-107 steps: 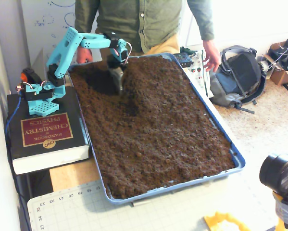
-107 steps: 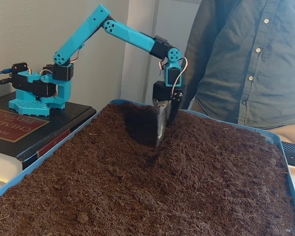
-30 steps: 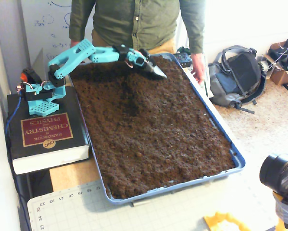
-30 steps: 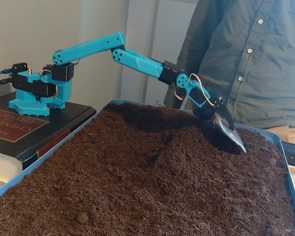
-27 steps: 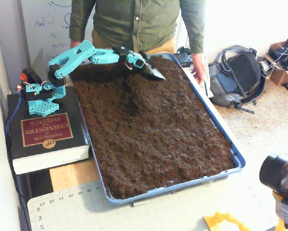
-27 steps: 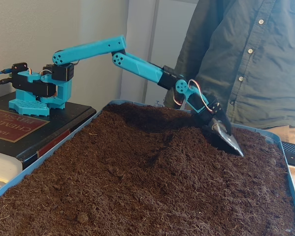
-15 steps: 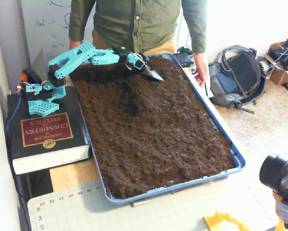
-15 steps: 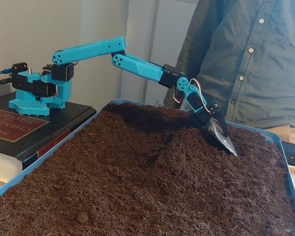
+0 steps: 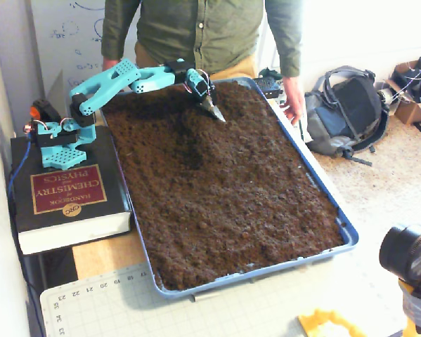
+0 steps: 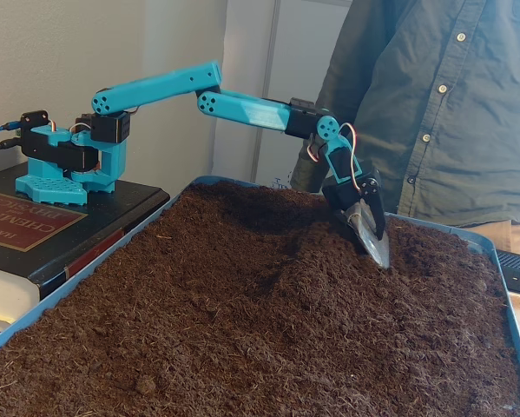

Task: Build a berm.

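Observation:
A blue tray (image 9: 347, 235) is filled with loose dark brown soil. My turquoise arm reaches over the far end of it. My gripper (image 9: 216, 114) points down with its jaws holding a pointed metal trowel, the silvery tip in the soil; it also shows in the other fixed view (image 10: 378, 248). A short shadowed furrow (image 9: 189, 144) runs from the gripper toward the tray's middle. Beside it the soil rises into a low, faint berm (image 9: 221, 151), seen as a soft hump in the other fixed view (image 10: 281, 261). The rest of the soil lies flat.
My base stands on a thick black book (image 9: 62, 193) left of the tray. A person in a green shirt (image 9: 203, 31) stands behind the tray, one hand (image 9: 292, 105) at its right rim. A backpack (image 9: 347, 112) lies on the floor, and a camera (image 9: 410, 256) is at the lower right.

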Available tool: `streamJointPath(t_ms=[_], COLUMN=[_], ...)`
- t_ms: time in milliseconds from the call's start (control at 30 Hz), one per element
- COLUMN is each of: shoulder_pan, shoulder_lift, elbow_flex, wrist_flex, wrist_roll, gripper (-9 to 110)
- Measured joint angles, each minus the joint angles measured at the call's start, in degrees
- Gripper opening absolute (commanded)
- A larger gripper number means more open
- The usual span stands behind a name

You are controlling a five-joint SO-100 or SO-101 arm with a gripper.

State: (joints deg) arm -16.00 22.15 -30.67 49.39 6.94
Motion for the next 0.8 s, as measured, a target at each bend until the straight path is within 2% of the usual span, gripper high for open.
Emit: streamJointPath(t_ms=[233,800], shoulder_pan=[-0.1,-0.4], shoulder_lift=[2.4,9.0], elbow_flex=[0.0,-0.4], wrist_flex=[6.5,10.5], wrist_roll=[0.4,0.4], gripper=[1,1])
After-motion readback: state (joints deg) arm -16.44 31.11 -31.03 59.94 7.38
